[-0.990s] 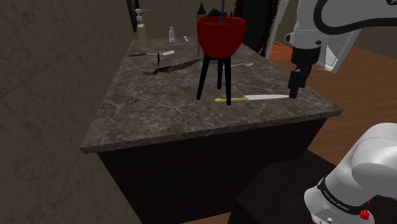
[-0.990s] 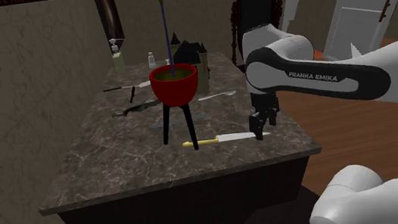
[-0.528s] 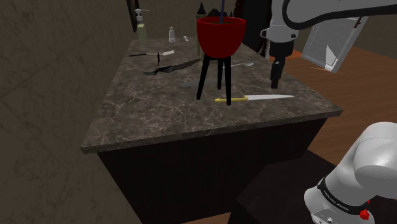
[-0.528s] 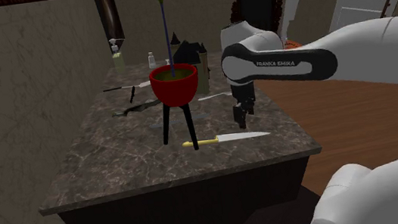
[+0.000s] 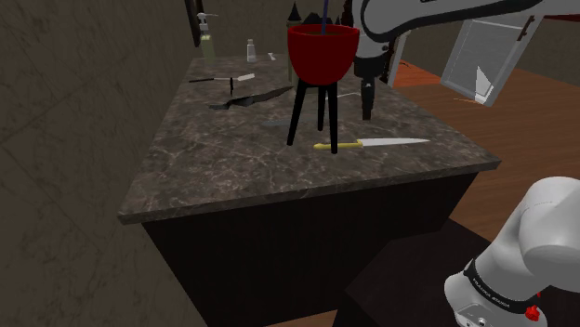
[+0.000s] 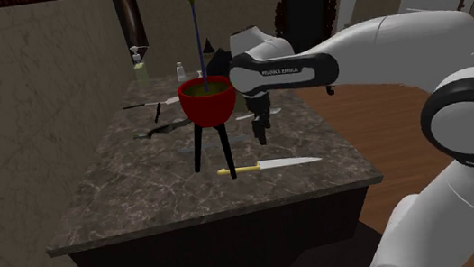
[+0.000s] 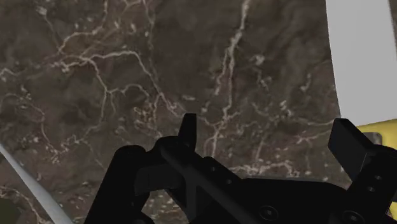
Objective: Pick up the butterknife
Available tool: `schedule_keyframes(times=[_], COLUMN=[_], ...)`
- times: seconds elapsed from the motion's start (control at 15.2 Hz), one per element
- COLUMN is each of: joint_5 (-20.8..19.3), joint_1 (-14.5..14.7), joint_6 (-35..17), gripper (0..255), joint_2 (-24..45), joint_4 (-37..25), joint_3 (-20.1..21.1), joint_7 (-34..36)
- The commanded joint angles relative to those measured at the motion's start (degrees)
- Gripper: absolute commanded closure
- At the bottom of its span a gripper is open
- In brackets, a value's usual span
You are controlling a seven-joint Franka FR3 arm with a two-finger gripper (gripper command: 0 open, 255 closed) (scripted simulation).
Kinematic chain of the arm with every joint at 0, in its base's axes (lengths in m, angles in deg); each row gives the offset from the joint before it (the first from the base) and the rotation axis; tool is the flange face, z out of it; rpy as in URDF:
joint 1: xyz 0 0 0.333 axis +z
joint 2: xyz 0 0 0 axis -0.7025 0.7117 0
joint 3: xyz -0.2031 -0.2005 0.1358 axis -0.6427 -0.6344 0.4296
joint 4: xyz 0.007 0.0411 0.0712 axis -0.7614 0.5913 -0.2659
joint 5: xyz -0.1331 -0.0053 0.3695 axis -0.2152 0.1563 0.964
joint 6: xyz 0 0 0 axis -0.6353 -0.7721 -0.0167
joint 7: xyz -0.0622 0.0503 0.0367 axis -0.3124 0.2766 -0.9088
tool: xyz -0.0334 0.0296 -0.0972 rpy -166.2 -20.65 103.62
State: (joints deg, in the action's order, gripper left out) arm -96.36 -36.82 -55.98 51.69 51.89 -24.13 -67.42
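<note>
On the dark marbled desk (image 5: 232, 158), a red pot (image 5: 322, 51) on black legs stands left of the pincer (image 5: 366, 110) in the shoulder view. The butterknife (image 5: 348, 95), probably the faint see-through utensil behind the pot's legs, lies left of the pincer, not held. The pincer hangs wide open over the desk, and a yellow-handled knife (image 5: 372, 142) lies nearer the front edge than it.

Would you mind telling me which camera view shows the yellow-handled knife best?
The shoulder view: the yellow-handled knife lies almost wholly in sight on the countertop by the plant stand. The second exterior view shows almost all of it too. The wrist view catches part of its pale blade and a sliver of yellow handle.
</note>
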Motion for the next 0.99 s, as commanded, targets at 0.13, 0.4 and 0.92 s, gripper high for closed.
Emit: schedule_keyframes(times=[0.13,0.4,0.92], joint_5=[0.5,0.99,1.21], joint_1=[1.61,3.04,4.39], joint_6=[-0.24,0.2,-0.76], gripper=[0,0,0], joint_2=[7.7,15.18,23.06], joint_4=[-8.36,-17.17,-25.06], joint_3=[0.47,1.41,3.03], joint_7=[-6.48,-12.42,-18.21])
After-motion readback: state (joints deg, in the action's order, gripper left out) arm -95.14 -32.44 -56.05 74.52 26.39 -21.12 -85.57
